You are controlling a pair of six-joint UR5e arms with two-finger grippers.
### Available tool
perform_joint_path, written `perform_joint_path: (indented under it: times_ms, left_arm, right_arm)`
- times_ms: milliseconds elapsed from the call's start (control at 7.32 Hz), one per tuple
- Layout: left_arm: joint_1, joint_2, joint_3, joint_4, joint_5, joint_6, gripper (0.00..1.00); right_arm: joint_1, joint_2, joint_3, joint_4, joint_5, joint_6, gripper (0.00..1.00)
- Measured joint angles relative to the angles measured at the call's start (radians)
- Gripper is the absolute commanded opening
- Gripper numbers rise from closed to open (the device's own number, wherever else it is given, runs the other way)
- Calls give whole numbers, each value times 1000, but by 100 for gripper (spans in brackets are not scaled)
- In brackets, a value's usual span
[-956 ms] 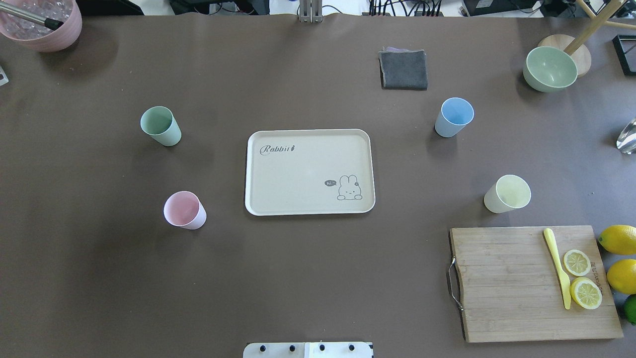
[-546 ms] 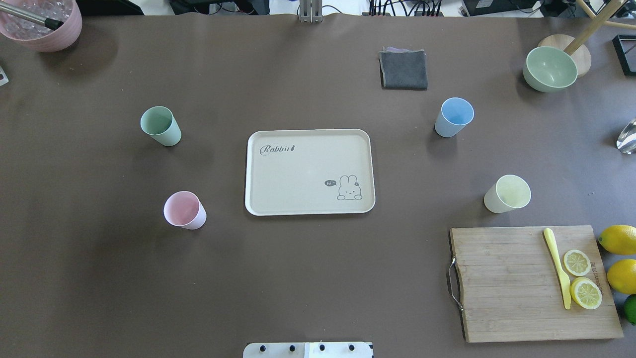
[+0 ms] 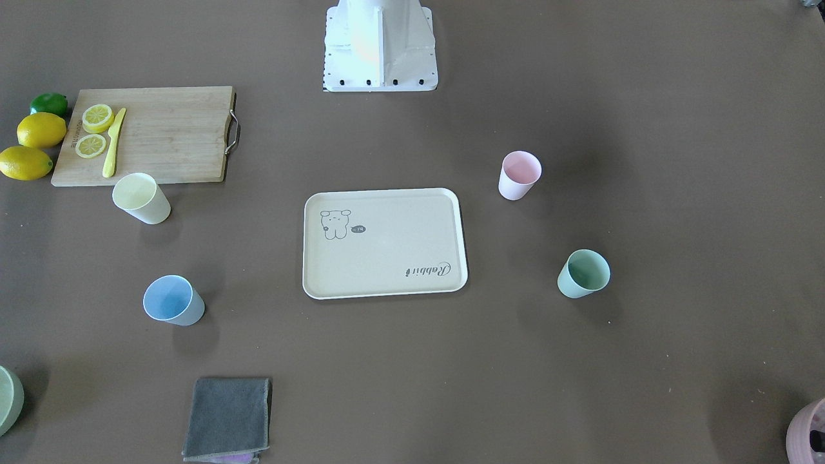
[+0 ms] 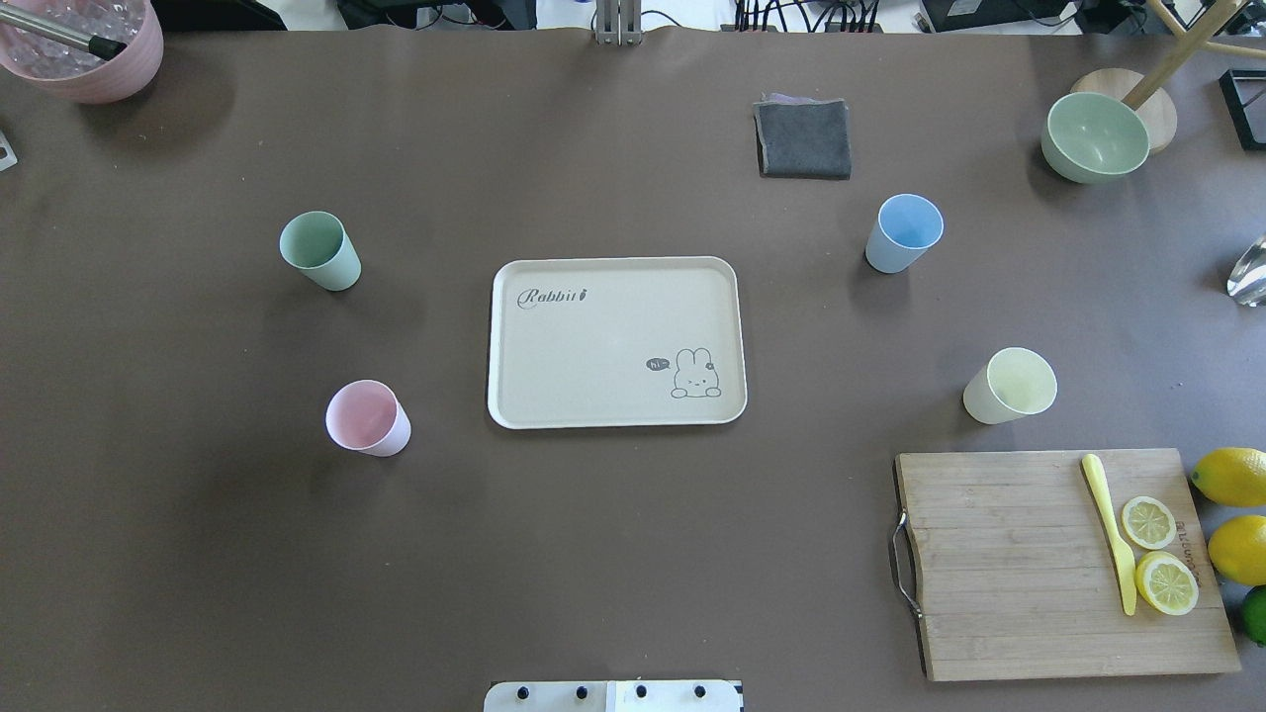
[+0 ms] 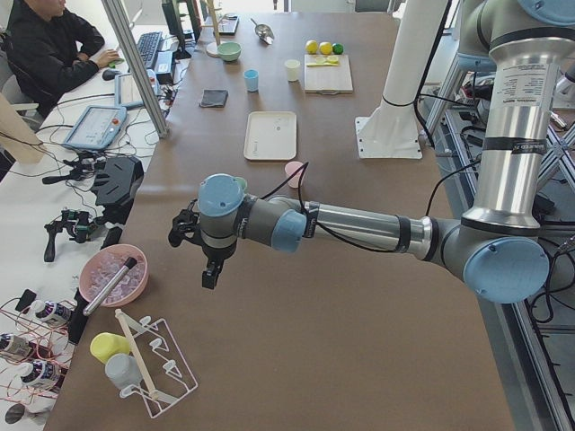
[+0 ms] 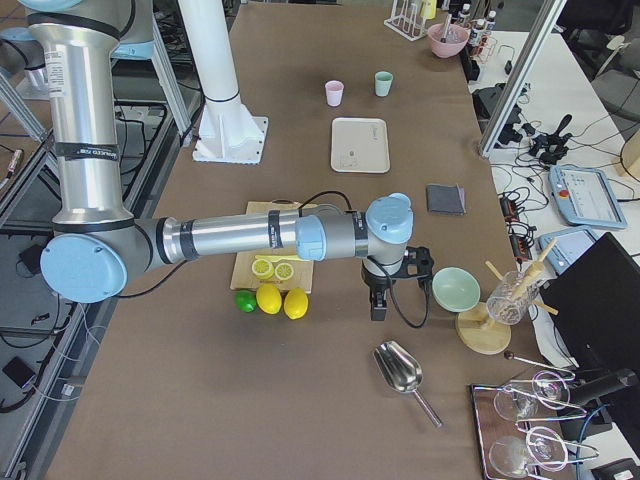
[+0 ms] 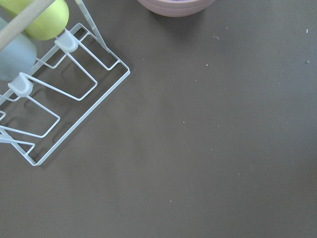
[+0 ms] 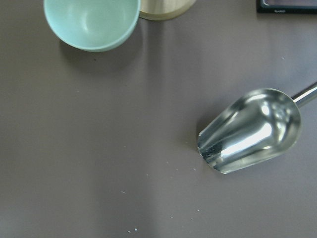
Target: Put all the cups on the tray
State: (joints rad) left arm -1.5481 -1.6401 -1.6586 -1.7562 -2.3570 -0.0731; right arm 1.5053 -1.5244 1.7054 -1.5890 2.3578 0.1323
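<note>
- The tray (image 4: 593,341) is seen flat at the middle of the table (image 4: 633,554), with nothing set on it.
- All four cups are found standing mouth-up on the table, each apart from the tray.
- The mint green cup (image 4: 319,250) and the pink cup (image 4: 367,417) are placed on the robot's left of the tray, the mint green one farther from the robot's base.
- The blue cup (image 4: 904,232) and the yellow cup (image 4: 1010,386) are placed on the robot's right of the tray; the yellow cup is set near the far edge of the cutting board (image 4: 1009,564).
- The left gripper (image 5: 208,274) is held in the air over the table's left end, near the pink pot (image 5: 112,274) and the wire rack (image 7: 54,99), well apart from every cup.
- The right gripper (image 6: 378,305) is held in the air over the table's right end, between the lemons (image 6: 282,300) and the green bowl (image 6: 459,288), with the metal scoop (image 8: 250,130) seen below it.
- Whether either gripper's fingers are apart or together cannot be told, since they are shown only in the side views; nothing is seen held in them.
- A grey cloth (image 4: 803,138) is laid beyond the blue cup.
</note>
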Motion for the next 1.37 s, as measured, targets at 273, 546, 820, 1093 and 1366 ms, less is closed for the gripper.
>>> perform_joint_path:
  times_ms: [273, 546, 820, 1093, 1366]
  left_arm:
    - [42, -4, -4, -41, 2, -136, 98]
    - [72, -8, -1, -84, -2, -189, 98]
    - [83, -26, 7, -83, 2, -198, 98]
    - [84, -29, 1, -86, -1, -199, 98]
    - [84, -25, -9, -93, -2, -199, 98]
  right_arm:
    - [-83, 38, 57, 31, 31, 49, 100]
    - [-214, 61, 71, 182, 7, 248, 100]
    - [-352, 57, 76, 325, -66, 405, 100]
    - [-448, 19, 116, 357, -94, 479, 100]
    - [-529, -50, 166, 361, -151, 499, 99]
